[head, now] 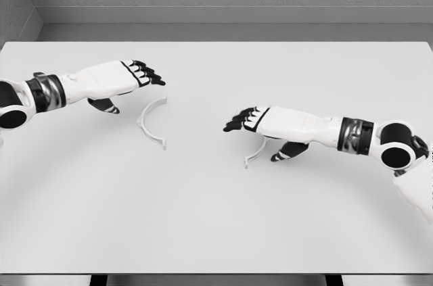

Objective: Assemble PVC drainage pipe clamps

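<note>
The 2 clamp halves lie apart on the table (216,218): one half (153,122) left of centre, the other half (256,154) under the right hand (241,121). Both hands, including the left hand (143,74), are loosely open and hold nothing (thumbs hang below). Best to close squarely on each arc.

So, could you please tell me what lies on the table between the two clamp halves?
In the head view, only bare table lies between the left clamp half and the right clamp half, which is partly hidden under the right hand.
</note>
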Tool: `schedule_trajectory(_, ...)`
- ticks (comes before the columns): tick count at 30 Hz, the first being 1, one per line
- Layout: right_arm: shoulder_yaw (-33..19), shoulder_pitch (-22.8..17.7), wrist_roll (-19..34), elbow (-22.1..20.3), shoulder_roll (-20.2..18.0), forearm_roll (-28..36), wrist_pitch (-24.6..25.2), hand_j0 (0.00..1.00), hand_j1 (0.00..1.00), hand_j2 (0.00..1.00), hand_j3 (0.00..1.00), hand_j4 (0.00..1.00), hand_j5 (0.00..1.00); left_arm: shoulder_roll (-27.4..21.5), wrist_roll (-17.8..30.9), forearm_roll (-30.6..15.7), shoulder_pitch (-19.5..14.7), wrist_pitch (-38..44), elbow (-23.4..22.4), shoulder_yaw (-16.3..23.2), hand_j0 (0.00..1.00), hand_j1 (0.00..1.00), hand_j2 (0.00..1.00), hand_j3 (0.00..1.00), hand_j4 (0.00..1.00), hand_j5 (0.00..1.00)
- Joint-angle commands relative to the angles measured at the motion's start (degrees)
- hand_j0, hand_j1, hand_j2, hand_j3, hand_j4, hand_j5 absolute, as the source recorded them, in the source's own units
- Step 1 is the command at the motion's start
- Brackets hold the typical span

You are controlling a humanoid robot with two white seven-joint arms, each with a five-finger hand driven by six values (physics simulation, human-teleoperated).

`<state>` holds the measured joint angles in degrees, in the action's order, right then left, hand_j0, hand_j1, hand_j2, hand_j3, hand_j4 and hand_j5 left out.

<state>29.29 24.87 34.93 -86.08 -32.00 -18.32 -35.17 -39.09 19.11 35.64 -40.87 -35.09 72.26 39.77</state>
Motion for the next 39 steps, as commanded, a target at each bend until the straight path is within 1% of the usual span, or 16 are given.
schedule_trajectory(1, -0.03, -0.26, 0.07, 0.56, 1.06, -0.31, 0.17, 1.00, 1.00, 1.00, 1.00, 1.00, 1.00, 0.94, -0.04, 0.30, 0.00, 0.09, -1.16, -0.05, 1.00, 1.00, 1.00, 1.00, 1.00, 1.00)
schedule_trajectory(7, -0.11, -0.26, 0.07, 1.35, 3.17, -2.51, 0.17, 1.00, 1.00, 1.00, 1.00, 1.00, 1.00, 1.29, -0.04, 0.74, -0.18, 0.09, -1.69, -0.05, 1.00, 1.00, 1.00, 1.00, 1.00, 1.00)
schedule_trajectory(8, -0.29, -0.26, 0.07, 1.44, 3.26, -2.86, 0.17, 1.00, 1.00, 1.00, 1.00, 1.00, 1.00, 1.29, -0.04, 0.74, -0.61, 0.09, -1.69, 0.04, 1.00, 1.00, 1.00, 1.00, 1.00, 1.00)
schedule_trajectory(10, -1.25, 0.17, 0.07, 4.60, 3.35, -2.95, 0.17, 1.00, 1.00, 1.00, 1.00, 1.00, 1.00, 1.38, -0.04, 0.83, -0.70, 0.09, -1.69, 0.04, 1.00, 1.00, 1.00, 1.00, 1.00, 1.00)
schedule_trajectory(11, -2.05, 0.26, 0.07, 5.22, 3.35, -2.86, 0.17, 1.00, 1.00, 1.00, 1.00, 1.00, 1.00, 1.82, -0.04, 0.92, -0.70, 0.09, -1.69, 0.13, 1.00, 1.00, 1.00, 1.00, 1.00, 1.00)
schedule_trajectory(14, -2.66, -0.09, 0.07, 5.57, 3.09, -2.86, 0.17, 1.00, 1.00, 1.00, 1.00, 1.00, 1.00, 1.91, -0.04, 1.27, -0.70, 0.09, -2.12, 0.39, 1.00, 1.00, 1.00, 1.00, 1.00, 1.00)
schedule_trajectory(16, -4.07, 0.17, 0.07, 5.92, 3.00, -2.86, 0.17, 1.00, 1.00, 1.00, 1.00, 1.00, 1.00, 2.26, -0.04, 1.36, -0.62, 0.09, -2.21, 0.39, 1.00, 1.00, 1.00, 1.00, 1.00, 1.00)
schedule_trajectory(18, -4.07, 0.35, 0.07, 6.80, 3.09, -2.86, 0.17, 1.00, 1.00, 1.00, 1.00, 1.00, 1.00, 2.87, -0.04, 2.24, -0.62, 0.09, -2.74, 0.39, 1.00, 1.00, 1.00, 1.00, 1.00, 1.00)
schedule_trajectory(19, -4.07, 0.26, 0.07, 7.07, 3.00, -2.95, 0.17, 1.00, 1.00, 1.00, 1.00, 1.00, 1.00, 3.05, -0.04, 2.24, -0.62, 0.09, -3.62, 0.39, 1.00, 1.00, 1.00, 1.00, 1.00, 1.00)
schedule_trajectory(22, -4.07, 0.26, 0.07, 7.68, 3.26, -3.48, 0.17, 1.00, 1.00, 1.00, 1.00, 1.00, 1.00, 3.49, -0.04, 2.24, -0.70, 0.09, -3.88, 0.39, 1.00, 1.00, 1.00, 1.00, 1.00, 1.00)
schedule_trajectory(25, -4.07, 0.35, 0.07, 8.56, 4.32, -4.53, 0.17, 1.00, 1.00, 1.00, 1.00, 1.00, 1.00, 3.58, -0.04, 2.50, -0.70, 0.09, -3.88, 0.39, 1.00, 1.00, 1.00, 1.00, 1.00, 1.00)
schedule_trajectory(27, -4.07, 0.52, 0.07, 9.26, 5.72, -5.06, 0.17, 1.00, 1.00, 1.00, 1.00, 1.00, 1.00, 3.49, -0.04, 2.50, -0.62, 0.09, -3.80, 0.30, 1.00, 1.00, 1.00, 1.00, 1.00, 1.00)
schedule_trajectory(33, -4.07, 1.05, 0.07, 9.26, 8.01, -5.15, 0.17, 1.00, 1.00, 1.00, 1.00, 1.00, 1.00, 3.67, -0.04, 2.59, -0.70, 0.09, -3.97, 0.30, 1.00, 1.00, 1.00, 1.00, 1.00, 1.00)
schedule_trajectory(39, -4.07, 1.84, 0.07, 9.26, 8.10, -5.06, 0.17, 1.00, 1.00, 1.00, 1.00, 1.00, 1.00, 3.75, -0.04, 2.59, -0.88, 0.09, -4.32, 0.22, 1.00, 1.00, 1.00, 1.00, 1.00, 1.00)
